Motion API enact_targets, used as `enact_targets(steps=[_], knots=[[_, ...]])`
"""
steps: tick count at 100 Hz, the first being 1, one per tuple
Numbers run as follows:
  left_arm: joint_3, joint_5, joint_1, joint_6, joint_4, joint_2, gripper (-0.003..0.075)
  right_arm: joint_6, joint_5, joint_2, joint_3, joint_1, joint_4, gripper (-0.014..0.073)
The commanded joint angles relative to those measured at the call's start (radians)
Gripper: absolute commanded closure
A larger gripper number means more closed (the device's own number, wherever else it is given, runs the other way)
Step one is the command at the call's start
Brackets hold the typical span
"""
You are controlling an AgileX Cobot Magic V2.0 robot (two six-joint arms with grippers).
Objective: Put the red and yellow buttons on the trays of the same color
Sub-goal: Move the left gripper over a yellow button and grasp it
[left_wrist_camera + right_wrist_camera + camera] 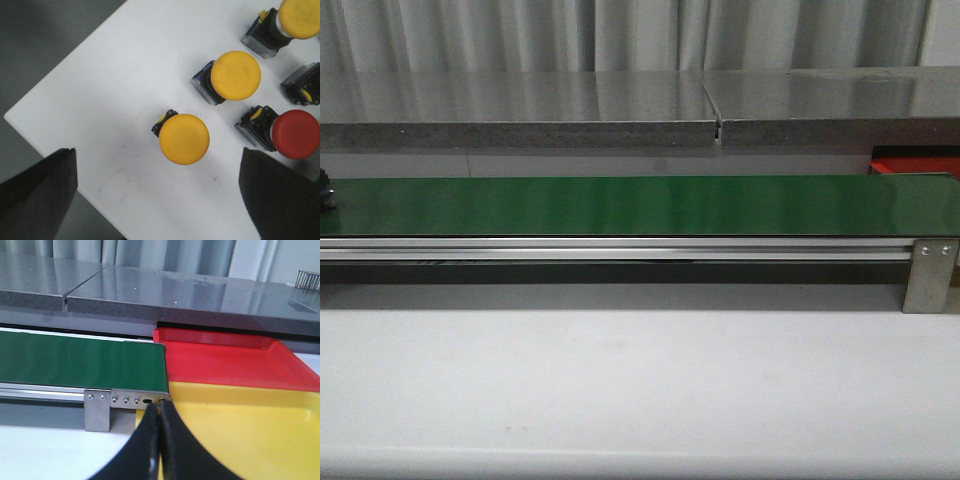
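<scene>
Left claw [159, 200] spread wide, nothing held — poised over the corner of a white table [100, 90] with the nearest yellow button [183, 138] lying between the two dark fingers [40, 195], slightly toward the far side of the gap. Seen nearly end-on: round cap facing up at the camera, dark square base [164, 121] peeking out from under one edge, so long axis close to vertical with a slight lean. A straight descent judged enough to bring the fingers to either side of the cap; a small shift toward the button advisable first.

Second yellow button [235, 75] just beyond, third yellow button [299, 17] farther on at the frame edge, red button [298, 134] beside the first and close to one finger — risk of nudging it on the way down. All similarly cap-up, bases leaning the same way.

Right claw [160, 440] pressed together, empty, waiting at the end of the green belt [80, 362]. Yellow tray [240, 430] directly ahead of it, red tray [225, 360] touching behind. Both trays bare in this view.

Front view: belt [640, 205] bare along its visible length except for a dark button base at the far left edge, neither claw visible. Left arm clearly the nearer for the pickup; right arm nearer the trays.
</scene>
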Motion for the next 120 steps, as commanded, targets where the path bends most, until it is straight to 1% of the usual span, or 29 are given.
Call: enact_targets(steps=[1,53,82,120], knots=[[-0.021,-0.047,-0.009,-0.013,-0.021,-0.024,0.0101,0.0,-0.081,0.014,-0.022,-0.004,-0.007,0.0712],[-0.021,-0.132,-0.009,-0.013,-0.037,0.06,0.0101,0.0,-0.081,0.014,-0.022,-0.004,-0.007,0.0712],[-0.021,-0.136,-0.018,0.003,-0.065,0.09,0.0101,0.0,-0.081,0.014,-0.022,-0.004,-0.007,0.0712],[-0.021,-0.13,-0.054,0.016,-0.056,0.129,0.0101,0.0,-0.081,0.014,-0.022,-0.004,-0.007,0.0712]])
